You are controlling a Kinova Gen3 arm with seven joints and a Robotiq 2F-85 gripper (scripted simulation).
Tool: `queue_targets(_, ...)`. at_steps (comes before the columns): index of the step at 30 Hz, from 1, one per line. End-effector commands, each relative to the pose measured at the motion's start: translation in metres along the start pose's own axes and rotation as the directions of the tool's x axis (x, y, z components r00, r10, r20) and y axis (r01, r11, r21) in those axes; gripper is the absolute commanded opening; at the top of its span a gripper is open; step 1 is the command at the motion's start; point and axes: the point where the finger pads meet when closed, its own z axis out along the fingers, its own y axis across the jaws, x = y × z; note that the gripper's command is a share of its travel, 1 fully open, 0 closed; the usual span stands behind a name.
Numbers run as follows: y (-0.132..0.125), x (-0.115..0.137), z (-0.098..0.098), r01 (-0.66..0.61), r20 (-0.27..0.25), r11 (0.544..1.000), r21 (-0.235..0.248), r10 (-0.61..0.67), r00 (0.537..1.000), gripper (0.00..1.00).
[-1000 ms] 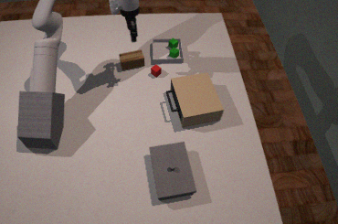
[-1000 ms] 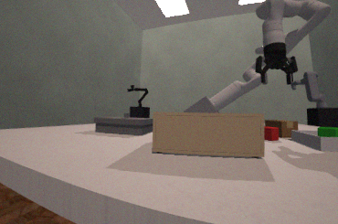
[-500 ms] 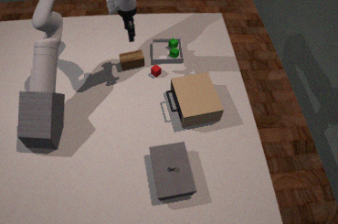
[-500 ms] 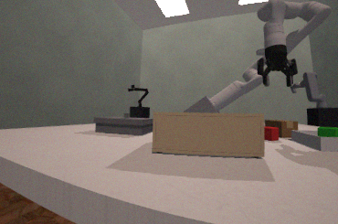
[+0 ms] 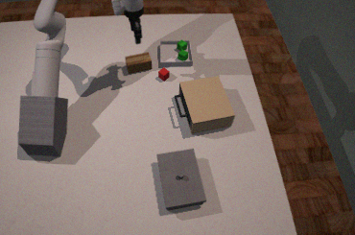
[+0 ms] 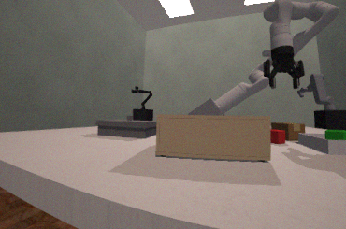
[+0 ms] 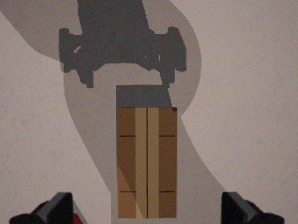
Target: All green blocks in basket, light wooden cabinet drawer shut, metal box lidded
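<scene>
Basket [image 5: 161, 55] [image 6: 314, 142], top view: holds two green blocks [image 5: 182, 56] [image 6: 335, 135] toward three o'clock; brown box [image 5: 138, 63] [image 6: 295, 133] [image 7: 147, 162] at nine o'clock outside. Exterior: gripper [image 5: 138, 41] [image 6: 284, 85] [image 7: 147, 206] points to six o'clock, fingers apart. Wrist: box's long axis runs twelve-to-six.

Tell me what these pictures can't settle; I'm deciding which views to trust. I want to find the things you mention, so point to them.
- Inside of the light wooden cabinet [image 5: 207, 103] [image 6: 212, 137]: top and exterior views, hidden by its closed body.
- Inside of the metal box [image 5: 179, 179] [image 6: 126, 128]: both views, hidden by its lid.
- Basket's [image 5: 159, 56] [image 6: 318, 143] far end: exterior view, cut off by the right edge.
- Red block [image 5: 164, 74] [image 6: 278, 136] [image 7: 77, 219]: wrist view, mostly cut off below.
</scene>
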Motion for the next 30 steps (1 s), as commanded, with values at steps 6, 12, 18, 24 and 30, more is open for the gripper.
queue_targets(6,-0.0003,-0.0002,-0.0004,0.0,0.001,1.0,0.001,0.0,1.0,0.93)
queue_targets(12,-0.0003,-0.0002,-0.0004,0.0,0.001,1.0,0.001,0.0,1.0,0.93)
queue_targets(18,-0.0003,-0.0002,-0.0004,0.0,0.001,1.0,0.001,0.0,1.0,0.93)
queue_targets(24,-0.0003,-0.0002,0.0015,0.0,0.001,1.0,0.001,0.0,1.0,0.93)
queue_targets(30,-0.0003,-0.0002,0.0055,0.0,0.001,1.0,0.001,0.0,1.0,0.93)
